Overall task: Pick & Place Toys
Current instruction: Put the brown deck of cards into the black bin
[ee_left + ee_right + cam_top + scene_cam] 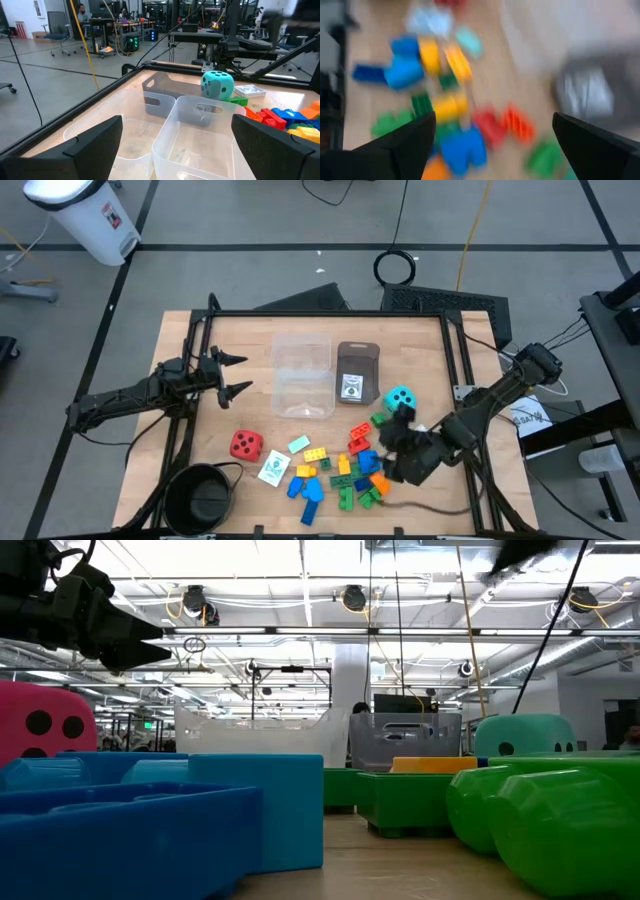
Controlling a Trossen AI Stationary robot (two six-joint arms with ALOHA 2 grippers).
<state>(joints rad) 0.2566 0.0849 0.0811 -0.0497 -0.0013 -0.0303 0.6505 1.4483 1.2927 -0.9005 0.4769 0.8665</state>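
Pale wooden tabletop [255,330] framed in black rails, set on a grey floor crossed by dark lines, with a white bin [85,218] off one far corner and a coil of black cable [396,268] beyond the far edge. Right gripper [385,448] poised over the heap of small bricks [345,473], fingers [400,145] spread wide with nothing between them. Left gripper [236,375] parked near the left rail, likewise wide and empty, facing the clear plastic tubs [303,376]. Grey tray [358,373] just beside the tubs, a white card lying inside. Teal die [400,398] near the tray's front corner; red die [245,444] well apart on the left, close to the round black bowl [199,497]. White green-printed card [273,469] between red die and bricks. Beyond the table, seen from the left wrist: an open workshop with desks, chairs, a yellow cable hanging, and a seated person [81,11] far back. Ceiling strip lights bright across the low view.
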